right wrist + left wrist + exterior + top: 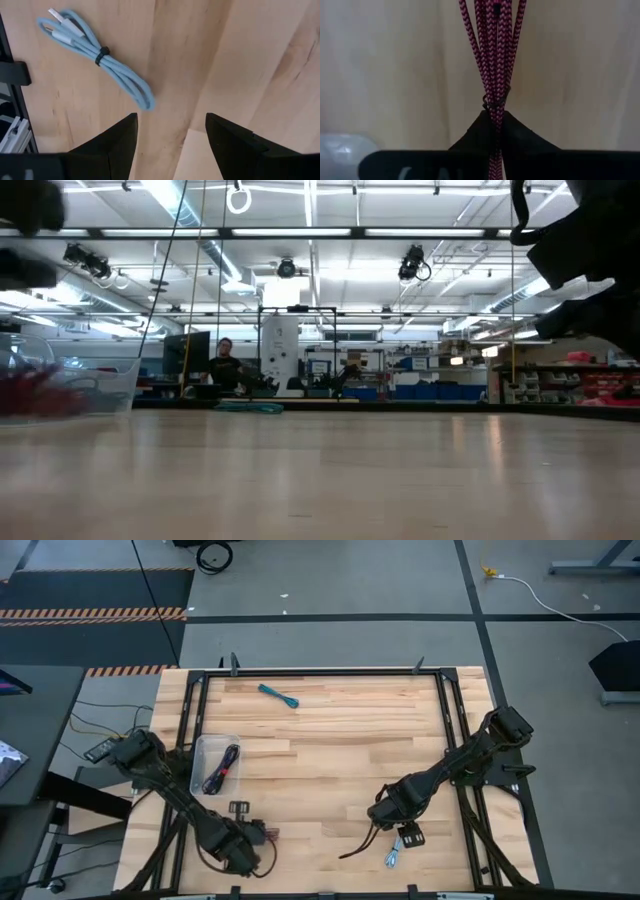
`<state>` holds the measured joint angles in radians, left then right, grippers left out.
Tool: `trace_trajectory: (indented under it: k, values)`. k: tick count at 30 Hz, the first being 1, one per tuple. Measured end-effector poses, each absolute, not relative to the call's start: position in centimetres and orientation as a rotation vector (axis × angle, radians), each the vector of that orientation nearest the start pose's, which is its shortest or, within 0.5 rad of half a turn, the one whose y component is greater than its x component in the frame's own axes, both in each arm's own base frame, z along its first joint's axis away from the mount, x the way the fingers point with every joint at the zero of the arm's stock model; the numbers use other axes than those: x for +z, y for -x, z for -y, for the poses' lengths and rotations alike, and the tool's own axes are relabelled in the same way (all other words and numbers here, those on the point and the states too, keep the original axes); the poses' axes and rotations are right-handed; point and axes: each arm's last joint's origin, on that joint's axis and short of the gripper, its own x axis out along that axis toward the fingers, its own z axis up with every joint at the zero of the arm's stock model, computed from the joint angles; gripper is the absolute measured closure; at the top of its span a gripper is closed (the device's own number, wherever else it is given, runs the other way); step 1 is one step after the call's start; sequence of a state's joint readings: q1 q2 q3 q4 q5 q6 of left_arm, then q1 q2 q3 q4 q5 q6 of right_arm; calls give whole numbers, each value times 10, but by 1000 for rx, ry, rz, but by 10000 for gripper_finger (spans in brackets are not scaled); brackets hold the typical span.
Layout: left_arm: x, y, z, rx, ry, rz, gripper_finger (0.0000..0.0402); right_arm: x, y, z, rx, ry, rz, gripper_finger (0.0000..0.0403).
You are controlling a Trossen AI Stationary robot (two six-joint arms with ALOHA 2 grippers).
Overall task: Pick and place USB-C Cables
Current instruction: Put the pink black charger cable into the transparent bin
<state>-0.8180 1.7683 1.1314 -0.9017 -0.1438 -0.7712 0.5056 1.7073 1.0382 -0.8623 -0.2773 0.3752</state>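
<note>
The maroon cable (492, 50) is a braided bundle with a small tie, and my left gripper (496, 131) is shut on it near the table's near edge (256, 838). My right gripper (171, 131) stands open over bare wood (385, 818), with the pale blue-grey cable (97, 55) lying flat just ahead of it (393, 856). The black-and-red cable (222, 769) lies inside the clear tub (203, 746). The teal cable (278, 694) lies flat near the far edge. A thin dark strand (356, 846) lies beside the right gripper; its colour cannot be told. My left gripper pinches the maroon cable between its two shut fingers (520, 137), just behind the tie (490, 103). All the strands pass together between the fingers, which lie along the bundle. The free strands fan out ahead over the wood; whether they rest on the table does not show.
Two small dark brackets (238, 808) (410, 836) are mounted on my wrists. A black frame (450, 720) rims the table. Between tub and right arm the wood is bare (320, 760). In the low view a person (224, 365) sits far behind the table.
</note>
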Motion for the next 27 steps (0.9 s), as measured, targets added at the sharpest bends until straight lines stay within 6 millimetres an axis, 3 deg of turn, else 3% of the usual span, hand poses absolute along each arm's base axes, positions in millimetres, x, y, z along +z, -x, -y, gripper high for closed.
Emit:
trace_trajectory:
  k: [6, 10, 16, 22, 27]
  values:
    - [205, -221, 207, 166, -176, -1541, 380, 164, -249, -146, 300, -83, -1635, 163]
    - [233, -217, 183, 466, -225, -1615, 380, 164, -249, -145, 301, -79, -1634, 163]
    - [259, -211, 145, 716, 64, -1446, 380, 164, -250, -145, 278, -56, -1624, 163]
    - [269, -194, 115, 851, 238, -1394, 380, 164, -248, -148, 273, -57, -1630, 163]
    - [258, -175, 88, 1020, 414, -1387, 380, 164, -248, -148, 272, -60, -1630, 163]
